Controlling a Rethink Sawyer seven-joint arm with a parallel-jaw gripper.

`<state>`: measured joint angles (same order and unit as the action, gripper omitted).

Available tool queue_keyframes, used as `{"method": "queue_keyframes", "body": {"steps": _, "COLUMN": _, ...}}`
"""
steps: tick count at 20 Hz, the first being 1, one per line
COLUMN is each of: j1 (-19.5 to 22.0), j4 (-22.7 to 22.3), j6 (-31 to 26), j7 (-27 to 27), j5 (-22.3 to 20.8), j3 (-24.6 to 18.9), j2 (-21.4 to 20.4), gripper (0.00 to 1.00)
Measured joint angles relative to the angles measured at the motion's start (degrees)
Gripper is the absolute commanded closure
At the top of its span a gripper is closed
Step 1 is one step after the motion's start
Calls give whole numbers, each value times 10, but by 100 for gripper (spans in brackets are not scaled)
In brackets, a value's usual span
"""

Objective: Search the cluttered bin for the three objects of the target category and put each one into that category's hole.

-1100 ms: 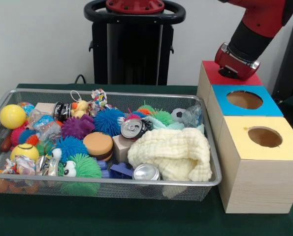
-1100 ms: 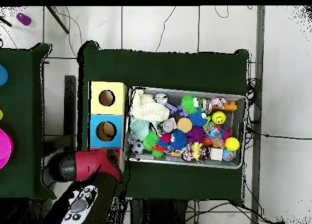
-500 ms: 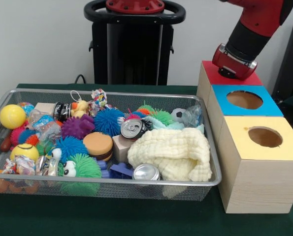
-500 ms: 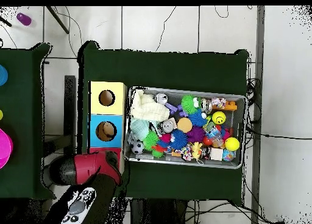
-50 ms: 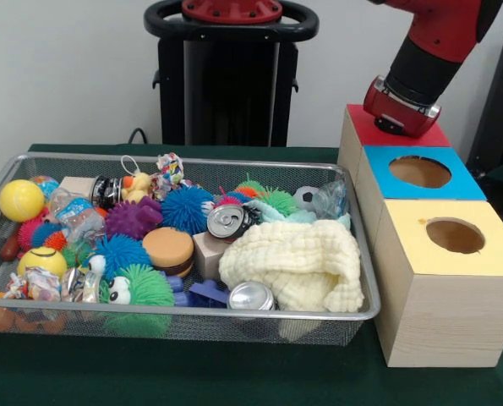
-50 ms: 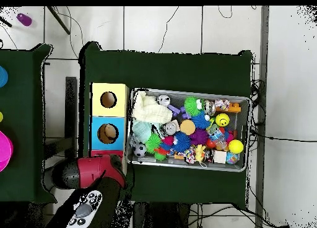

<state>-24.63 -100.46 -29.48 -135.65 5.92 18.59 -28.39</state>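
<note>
A wire mesh bin [image 5: 365,311] [image 6: 188,93] holds a jumble of toys. Among them are a silver can [image 5: 228,222] lying on its side, a second can [image 5: 251,296] at the front rim and a third can [image 5: 106,191] at the back. Spiky rubber balls in blue [image 5: 186,208], purple [image 5: 133,217] and green [image 5: 146,287] lie between them. A cream cloth [image 5: 295,263] covers the right end. Beside the bin stand three boxes: yellow [image 5: 479,249] [image 6: 97,100], blue [image 5: 458,188] [image 6: 96,133] and red [image 5: 365,127]. My gripper [image 5: 401,110] [image 6: 106,170] reaches down into the red box, which hides its hole.
A yellow ball [image 5: 20,200], a smiley ball [image 5: 41,260], a toy burger [image 5: 168,249], a wooden block [image 5: 210,253] and a small football [image 5: 305,197] also fill the bin. The green table [image 5: 234,372] runs along the front. A second table [image 6: 18,114] with coloured items stands to one side.
The arm has hardly moved and still reaches into the red box in the front view. Nothing in the bin has moved.
</note>
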Motion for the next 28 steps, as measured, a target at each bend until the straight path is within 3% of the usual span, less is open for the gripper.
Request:
{"method": "queue_keyframes", "body": {"steps": 10, "j1": 32, "j4": -10, "j6": -10, "j7": 0, "j5": 0, "j3": -29, "j2": -11, "gripper": 0}}
{"method": "queue_keyframes", "body": {"steps": 28, "j1": 101, "j4": 7, "j6": -112, "j7": 0, "j5": -1, "j3": -87, "j2": -17, "gripper": 0}}
